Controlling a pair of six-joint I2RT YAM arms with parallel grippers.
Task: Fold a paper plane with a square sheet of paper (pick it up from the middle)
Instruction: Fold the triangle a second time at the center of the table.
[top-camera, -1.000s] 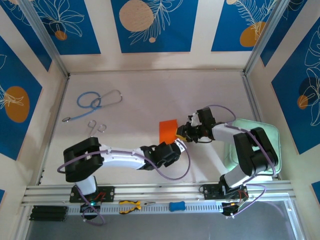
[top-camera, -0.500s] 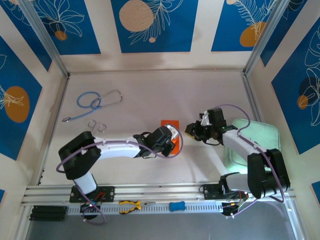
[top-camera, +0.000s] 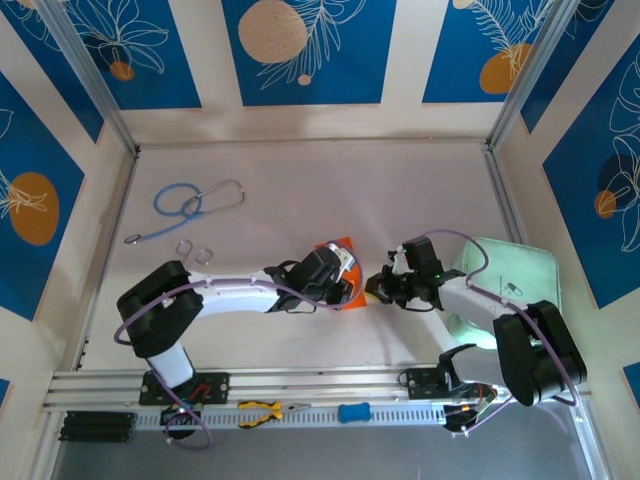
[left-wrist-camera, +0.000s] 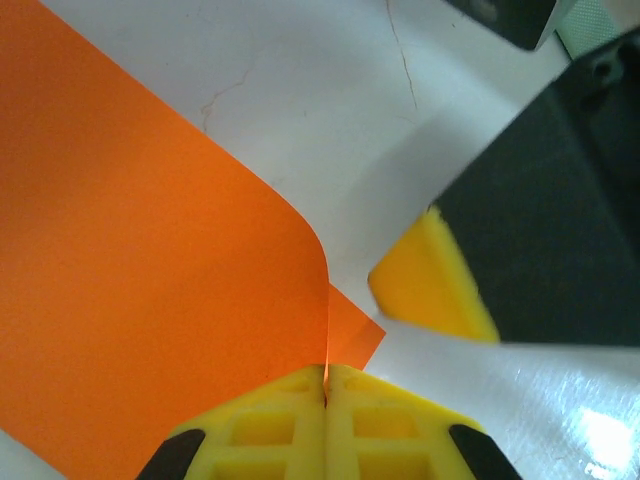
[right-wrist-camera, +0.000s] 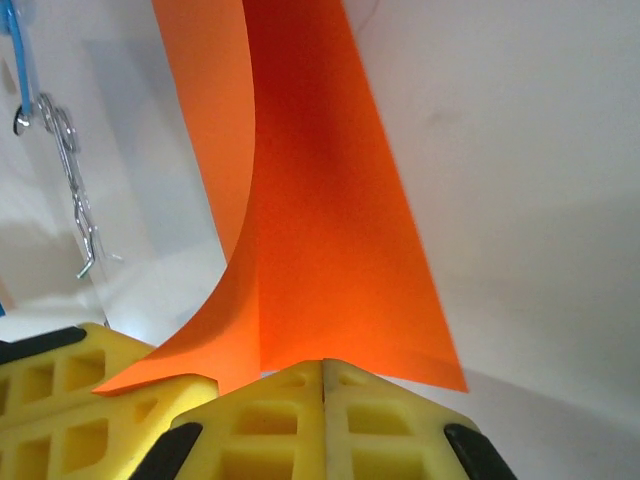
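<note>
first fold barely begun, the rest all left to do
the left gripper (left-wrist-camera: 325, 375), its yellow pads pressed together, pinches an edge of the thin bright orange square sheet of paper (left-wrist-camera: 150, 280), which curls up off the pale surface (left-wrist-camera: 300, 90) in a soft bend near mid-table. just to its right, the right gripper (right-wrist-camera: 323, 365) is likewise shut, but just off the sheet. i judge no crease is set yet, so every fold remains.

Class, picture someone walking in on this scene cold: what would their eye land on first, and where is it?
First, the bright orange square sheet of paper at mid-table, curled upward where the left gripper is shut on its edge. The right gripper, also shut, is just off that sheet on the other side. After that, the blue-tubed stethoscope lying at the table's far left.
</note>
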